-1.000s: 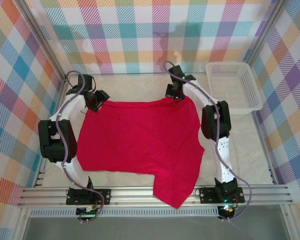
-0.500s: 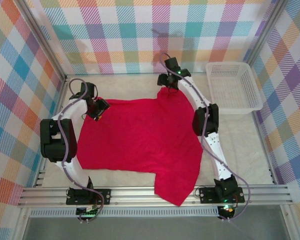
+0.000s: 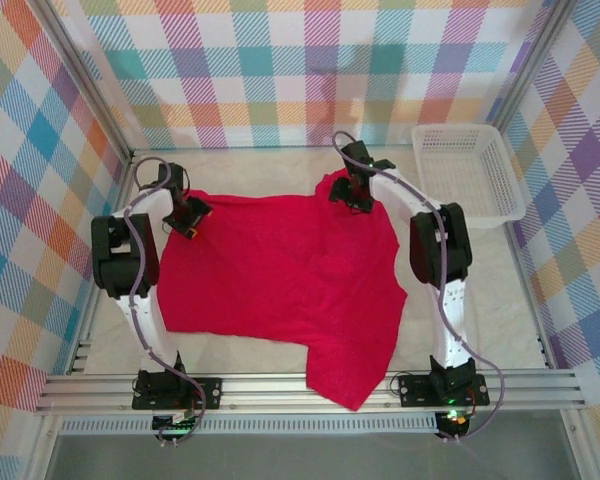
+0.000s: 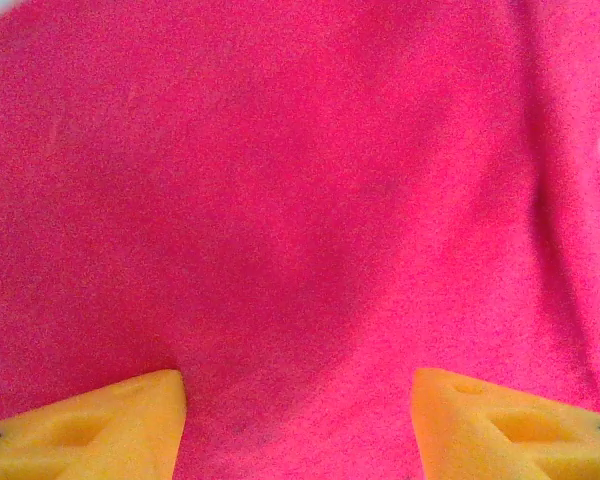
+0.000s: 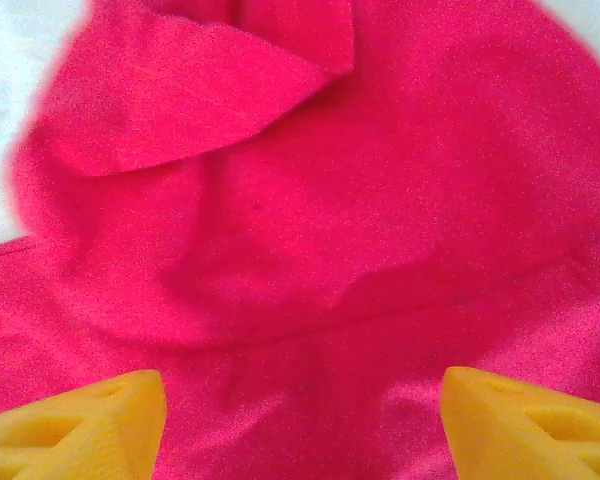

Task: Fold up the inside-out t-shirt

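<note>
The inside-out t-shirt (image 3: 280, 275) is bright red and lies spread flat over the table, one part hanging past the near edge (image 3: 350, 385). My left gripper (image 3: 192, 217) hovers at its far left corner. In the left wrist view that gripper (image 4: 298, 420) is open, with yellow fingertips (image 4: 100, 425) apart over smooth red cloth (image 4: 300, 200). My right gripper (image 3: 352, 192) stands over the far right corner, where the cloth bunches up. It is open (image 5: 302, 420), nothing between its fingertips (image 5: 530, 425), and a turned-over flap (image 5: 180, 95) lies just ahead.
A white plastic basket (image 3: 470, 170) stands at the far right of the table. Checked fabric walls enclose the sides and back. Bare pale tabletop (image 3: 480, 290) shows to the right of the shirt and along the far edge (image 3: 260, 160).
My right gripper has opened and let go of the shirt's far right corner, which now lies bunched under it. The left arm's elbow swung back; its gripper stayed near the far left corner.
</note>
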You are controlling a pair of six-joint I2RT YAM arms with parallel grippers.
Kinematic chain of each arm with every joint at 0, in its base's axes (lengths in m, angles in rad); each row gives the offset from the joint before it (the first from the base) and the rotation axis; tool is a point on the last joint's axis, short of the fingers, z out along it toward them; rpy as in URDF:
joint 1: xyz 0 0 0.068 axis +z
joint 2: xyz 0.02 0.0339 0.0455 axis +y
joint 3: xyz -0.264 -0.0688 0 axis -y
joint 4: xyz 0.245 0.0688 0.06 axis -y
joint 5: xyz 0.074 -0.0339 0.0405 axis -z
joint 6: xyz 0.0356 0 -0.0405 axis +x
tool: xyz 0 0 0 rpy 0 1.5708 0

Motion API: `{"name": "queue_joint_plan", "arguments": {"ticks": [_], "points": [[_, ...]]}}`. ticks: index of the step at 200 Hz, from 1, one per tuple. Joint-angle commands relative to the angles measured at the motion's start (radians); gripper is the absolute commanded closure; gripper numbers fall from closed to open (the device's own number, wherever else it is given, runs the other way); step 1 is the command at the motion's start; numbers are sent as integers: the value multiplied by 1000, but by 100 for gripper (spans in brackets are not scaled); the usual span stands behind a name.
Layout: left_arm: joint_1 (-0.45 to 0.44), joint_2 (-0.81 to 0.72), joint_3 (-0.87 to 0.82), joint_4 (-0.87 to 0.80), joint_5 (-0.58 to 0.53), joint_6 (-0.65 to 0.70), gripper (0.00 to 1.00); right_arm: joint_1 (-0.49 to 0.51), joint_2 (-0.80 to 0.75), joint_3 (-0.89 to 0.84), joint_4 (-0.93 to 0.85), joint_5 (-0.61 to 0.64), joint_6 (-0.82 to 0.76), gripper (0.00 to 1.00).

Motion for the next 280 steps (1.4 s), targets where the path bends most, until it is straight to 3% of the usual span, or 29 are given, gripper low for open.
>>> {"name": "queue_joint_plan", "arguments": {"ticks": [1, 37, 72, 84, 112, 158, 196, 228, 248, 280], "points": [[5, 88, 66, 5, -22, -22, 39, -38, 121, 90, -22, -21, 64, 28], [12, 239, 225, -30, -41, -11, 39, -80, 336, 395, -157, -31, 61, 30], [25, 351, 371, -50, -39, -15, 39, -130, 617, 894, -325, -77, 43, 33], [29, 370, 407, -58, -38, -16, 39, -149, 647, 948, -311, -104, 53, 33], [41, 309, 393, -76, -56, -5, 38, -182, 546, 843, -166, -160, 43, 33], [41, -58, 106, -46, -144, 34, 33, -142, 273, 706, -199, -233, -61, 26], [37, -291, -157, -16, -36, 45, 33, -55, 6, 272, -184, -201, -28, 27], [43, -354, -303, 12, 7, 60, 33, -4, -219, -180, -20, -137, 32, 25], [60, -342, -340, 24, 1, 59, 32, -24, -235, -296, 24, -95, 44, 24], [103, -316, -381, 36, -60, 47, 32, -89, -131, -254, -8, -43, 5, 25]]}}
